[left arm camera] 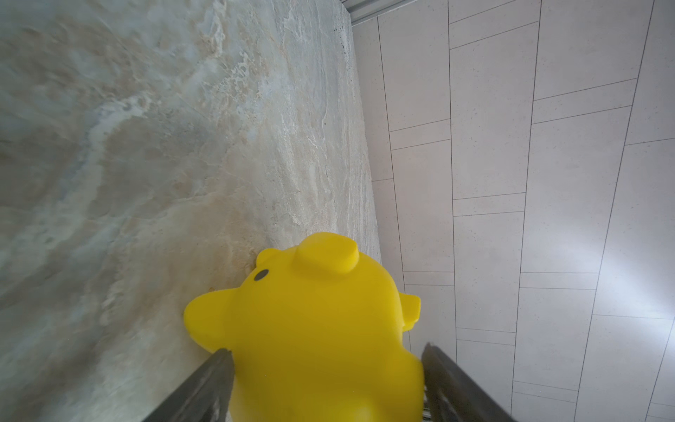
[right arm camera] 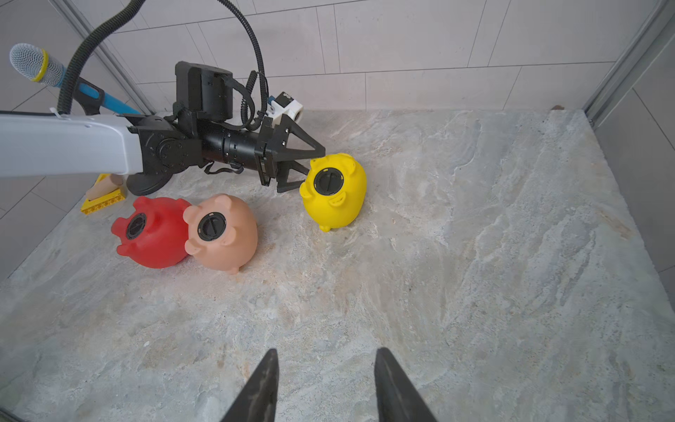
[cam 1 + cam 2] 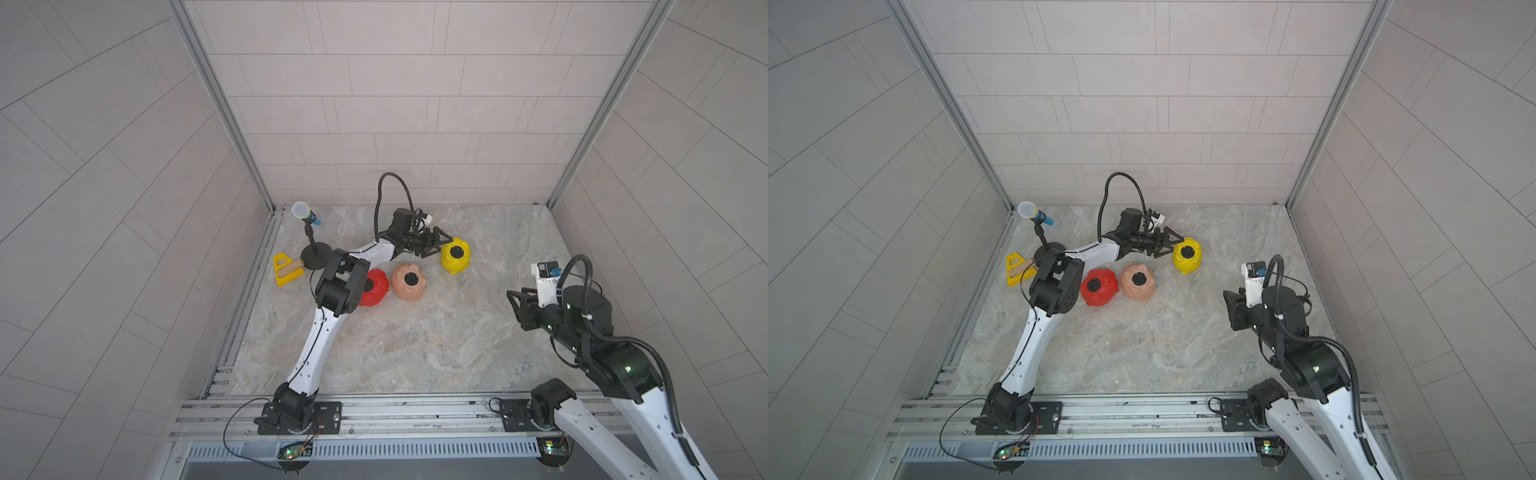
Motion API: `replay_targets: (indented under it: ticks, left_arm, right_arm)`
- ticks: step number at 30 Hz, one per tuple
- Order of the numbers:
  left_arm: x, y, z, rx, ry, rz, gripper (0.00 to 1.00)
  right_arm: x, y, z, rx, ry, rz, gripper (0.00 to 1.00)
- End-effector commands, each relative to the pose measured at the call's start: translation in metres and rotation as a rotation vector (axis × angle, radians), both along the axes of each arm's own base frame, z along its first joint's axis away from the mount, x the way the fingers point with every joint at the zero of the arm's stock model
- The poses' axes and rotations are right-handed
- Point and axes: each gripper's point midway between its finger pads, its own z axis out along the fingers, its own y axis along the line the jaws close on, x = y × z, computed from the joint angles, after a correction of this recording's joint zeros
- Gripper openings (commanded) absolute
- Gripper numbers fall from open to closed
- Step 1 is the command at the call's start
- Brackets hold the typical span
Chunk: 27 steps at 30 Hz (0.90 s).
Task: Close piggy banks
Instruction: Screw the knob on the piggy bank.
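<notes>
Starting from the front: there's a metal rail (image 3: 415, 409) along the near edge where both arms are bolted down, then a marbled beige-grey stone-look tabletop (image 2: 475, 274). The whole thing sits in a booth with pale tiled walls (image 3: 415, 104) and aluminium corner posts.

Closest in, the right gripper (image 2: 326, 350) hangs over bare table on the right side. Its fingers are spread apart with nothing between them, well away from the pigs.

Further in, on the left half of the table, the red pig (image 2: 160, 237) and the peach pig (image 2: 233, 241) lie right next to each other. Can't tell whether they actually touch. Both are tipped belly-up, stubby legs in the air, each with a round black plug in the belly hole. In a top view the left arm's elbow hides part of the red one.

A bit further back and to the right is the yellow pig (image 2: 339, 201), also belly-up with a black plug (image 2: 328, 181) in the hole. The left gripper (image 1: 325, 350) is open at its left side.

At the back left there's a microphone on a stand (image 3: 305, 212) and a yellow triangle toy (image 3: 291, 278).
</notes>
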Motion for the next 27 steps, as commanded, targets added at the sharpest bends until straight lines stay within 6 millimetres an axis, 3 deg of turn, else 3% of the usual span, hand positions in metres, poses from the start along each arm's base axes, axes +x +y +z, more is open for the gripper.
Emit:
replay_targets:
  ticks: [1, 14, 27]
  left_arm:
    - [-0.003, 0.009, -0.027, 0.065, 0.039, 0.017, 0.84]
    - [0.002, 0.011, 0.011, 0.052, -0.037, 0.036, 0.90]
    - [0.007, 0.015, 0.082, -0.028, -0.121, 0.044, 0.93]
  right_arm:
    - [0.002, -0.005, 0.004, -0.024, -0.056, -0.015, 0.46]
    - [0.003, -0.002, -0.008, -0.051, -0.019, -0.009, 0.46]
    - [0.005, -0.006, -0.012, -0.071, -0.001, -0.028, 0.48]
